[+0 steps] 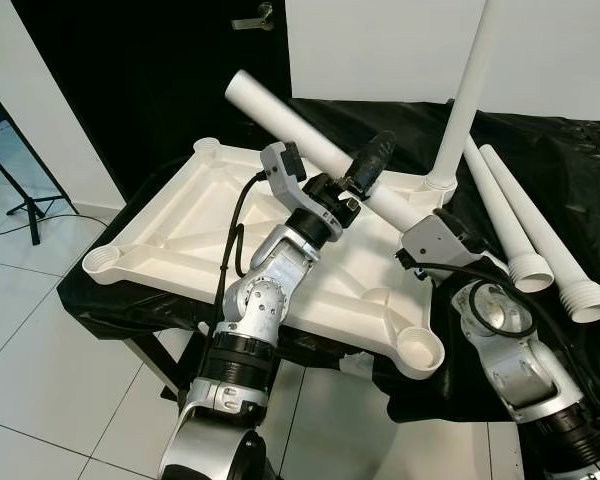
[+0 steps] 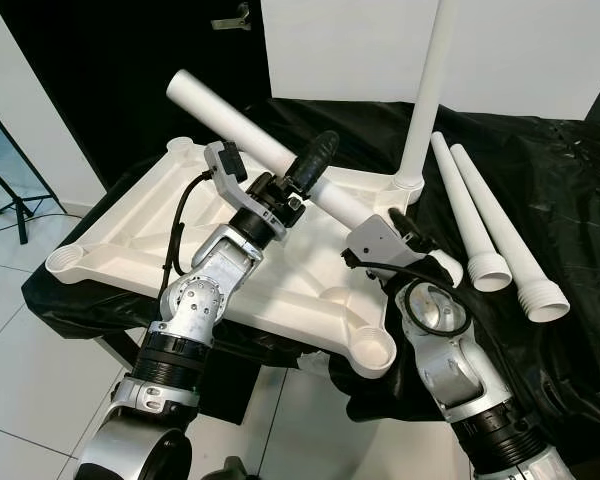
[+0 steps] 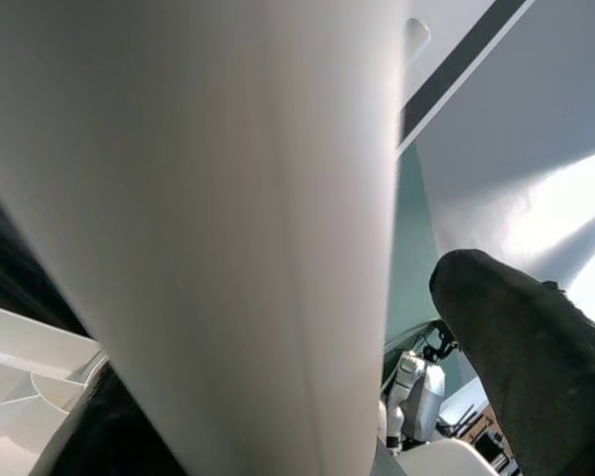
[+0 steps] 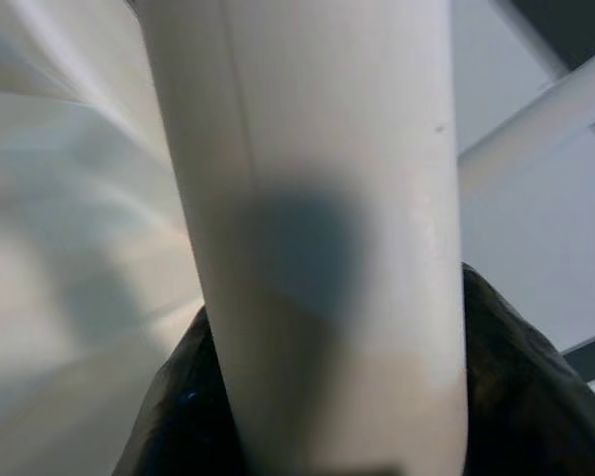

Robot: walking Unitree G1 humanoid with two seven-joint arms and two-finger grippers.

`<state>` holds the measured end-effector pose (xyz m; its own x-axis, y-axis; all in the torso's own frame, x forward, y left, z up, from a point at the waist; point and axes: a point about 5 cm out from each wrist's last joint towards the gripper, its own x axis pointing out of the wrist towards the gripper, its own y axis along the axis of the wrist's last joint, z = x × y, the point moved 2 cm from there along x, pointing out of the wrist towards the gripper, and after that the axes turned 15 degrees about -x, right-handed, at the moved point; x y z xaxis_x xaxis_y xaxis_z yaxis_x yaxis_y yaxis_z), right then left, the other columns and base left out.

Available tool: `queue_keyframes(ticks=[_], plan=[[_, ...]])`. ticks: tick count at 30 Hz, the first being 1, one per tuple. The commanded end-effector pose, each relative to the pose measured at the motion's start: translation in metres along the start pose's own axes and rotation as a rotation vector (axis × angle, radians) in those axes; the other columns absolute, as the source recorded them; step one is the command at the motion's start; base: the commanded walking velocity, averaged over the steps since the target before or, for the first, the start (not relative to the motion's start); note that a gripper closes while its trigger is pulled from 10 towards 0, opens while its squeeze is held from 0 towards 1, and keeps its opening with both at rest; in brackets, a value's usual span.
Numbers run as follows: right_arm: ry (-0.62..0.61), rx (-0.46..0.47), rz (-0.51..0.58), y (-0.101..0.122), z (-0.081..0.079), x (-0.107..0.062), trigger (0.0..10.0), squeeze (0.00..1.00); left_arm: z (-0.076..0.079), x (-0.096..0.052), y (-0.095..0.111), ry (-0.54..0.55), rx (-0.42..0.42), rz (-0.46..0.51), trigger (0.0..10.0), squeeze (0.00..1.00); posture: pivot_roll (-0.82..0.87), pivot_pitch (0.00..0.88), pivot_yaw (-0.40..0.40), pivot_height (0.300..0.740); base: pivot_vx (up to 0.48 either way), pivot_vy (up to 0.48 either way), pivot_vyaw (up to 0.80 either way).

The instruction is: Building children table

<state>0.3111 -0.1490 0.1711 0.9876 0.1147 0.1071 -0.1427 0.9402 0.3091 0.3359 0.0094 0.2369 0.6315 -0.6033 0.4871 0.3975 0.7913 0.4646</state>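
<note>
Black-draped bench [image 1: 565, 160], one upturned tabletop [image 1: 180, 230], two loose legs [image 1: 540, 240], one fitted leg [image 1: 465, 95], right pincer [image 1: 365, 165] [image 1: 420, 225] grasping a fourth leg [image 1: 290, 120].

Upright leg [image 1: 467, 95] cut off by top edge; right gripper [image 1: 405, 222] fingers hidden.

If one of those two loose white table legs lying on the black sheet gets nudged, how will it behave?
The loose legs are round tubes, so one would probably roll, likely curving since it flares towards its threaded end. They look like stiff, hollow plastic, so probably light. The crumpled black sheet may slow it.
</note>
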Motion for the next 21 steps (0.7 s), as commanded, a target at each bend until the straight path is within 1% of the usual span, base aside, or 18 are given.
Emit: queue_keyframes(ticks=[1,2,3,4,5,6,10,11,12,13,14,15,16,17,18,20,21], plan=[[0.008,-0.055,0.001,-0.0006,-0.0086,0.0,0.0,0.0,0.0307,0.0141,-0.0081,-0.217,-0.022,-0.041,10.0,0.0,0.09,0.0,0.056,0.74,0.0,0.0,0.0],[0.0,-0.054,-0.005,-0.0013,-0.0103,0.0003,0.0,0.0,0.0315,0.0134,-0.008,-0.224,-0.027,-0.041,4.5,0.0,0.09,0.0,0.055,0.74,0.0,0.0,0.0],[0.0,-0.054,-0.005,-0.0013,-0.0103,0.0003,0.0,0.0,0.0315,0.0134,-0.008,-0.224,-0.027,-0.041,4.5,0.0,0.09,0.0,0.055,0.74,0.0,0.0,0.0],[-0.009,-0.045,-0.006,-0.0007,-0.0126,0.0001,0.0,0.0,0.0325,0.0125,-0.0076,-0.233,-0.034,-0.038,0.5,0.0,0.09,0.0,0.054,0.74,0.0,0.0,0.0],[-0.009,-0.045,-0.006,-0.0007,-0.0126,0.0001,0.0,0.0,0.0325,0.0125,-0.0076,-0.233,-0.034,-0.038,0.5,0.0,0.09,0.0,0.054,0.74,0.0,0.0,0.0],[-0.015,-0.039,-0.004,0.0005,-0.014,-0.0002,0.0,0.0,0.0336,0.0112,-0.0072,-0.248,-0.044,-0.035,0.0,0.0,0.09,0.0,0.052,0.74,0.0,0.0,0.0],[-0.03,-0.038,-0.001,0.002,-0.0155,-0.0003,0.0,0.0,0.0346,0.0095,-0.0068,-0.263,-0.055,-0.03,0.0,0.0,0.09,0.0,0.051,0.74,0.0,0.0,0.0],[-0.037,-0.036,-0.003,0.0016,-0.0143,0.0005,0.2,0.0,0.0349,0.0086,-0.007,-0.268,-0.059,-0.03,0.0,0.0,0.09,0.0,0.049,0.74,0.0,0.0,0.0],[-0.037,-0.036,-0.003,0.0016,-0.0143,0.0005,0.2,0.0,0.0349,0.0086,-0.007,-0.268,-0.059,-0.03,0.0,0.0,0.09,0.0,0.049,0.74,0.0,0.0,0.0],[-0.048,-0.03,-0.01,0.0007,-0.0133,0.0014,9.0,0.0,0.0353,0.008,-0.0076,-0.273,-0.063,-0.031,0.0,0.0,0.09,0.0,0.049,0.74,0.0,0.0,0.0],[-0.048,-0.03,-0.01,0.0007,-0.0133,0.0014,9.0,0.0,0.0353,0.008,-0.0076,-0.273,-0.063,-0.031,0.0,0.0,0.09,0.0,0.049,0.74,0.0,0.0,0.0],[-0.054,-0.023,-0.018,-0.0001,-0.0121,0.0022,10.0,0.0,0.0358,0.0076,-0.0083,-0.278,-0.065,-0.033,0.0,0.0,0.09,0.0,0.048,0.74,0.0,0.0,0.0],[-0.054,-0.023,-0.018,-0.0001,-0.0121,0.0022,10.0,0.0,0.0358,0.0076,-0.0083,-0.278,-0.065,-0.033,0.0,0.0,0.09,0.0,0.048,0.74,0.0,0.0,0.0],[-0.056,-0.001,-0.025,-0.0002,-0.011,0.0027,10.0,0.0,0.0361,0.0075,-0.0087,-0.282,-0.066,-0.035,0.0,0.0,0.09,0.0,0.049,0.74,0.0,0.0,0.0],[-0.055,0.032,-0.021,0.0018,-0.0095,0.003,10.0,0.52,0.0363,0.0074,-0.009,-0.284,-0.066,-0.038,0.0,0.0,0.09,0.0,0.049,0.74,0.0,0.0,0.0],[-0.055,0.032,-0.021,0.0018,-0.0095,0.003,10.0,0.52,0.0363,0.0074,-0.009,-0.284,-0.066,-0.038,0.0,0.0,0.09,0.0,0.049,0.74,0.0,0.0,0.0],[-0.054,0.054,-0.016,0.0033,-0.0085,0.0032,10.0,1.0,0.0362,0.0074,-0.0092,-0.284,-0.065,-0.039,0.0,0.0,0.09,0.0,0.049,0.74,0.0,0.0,0.0]])
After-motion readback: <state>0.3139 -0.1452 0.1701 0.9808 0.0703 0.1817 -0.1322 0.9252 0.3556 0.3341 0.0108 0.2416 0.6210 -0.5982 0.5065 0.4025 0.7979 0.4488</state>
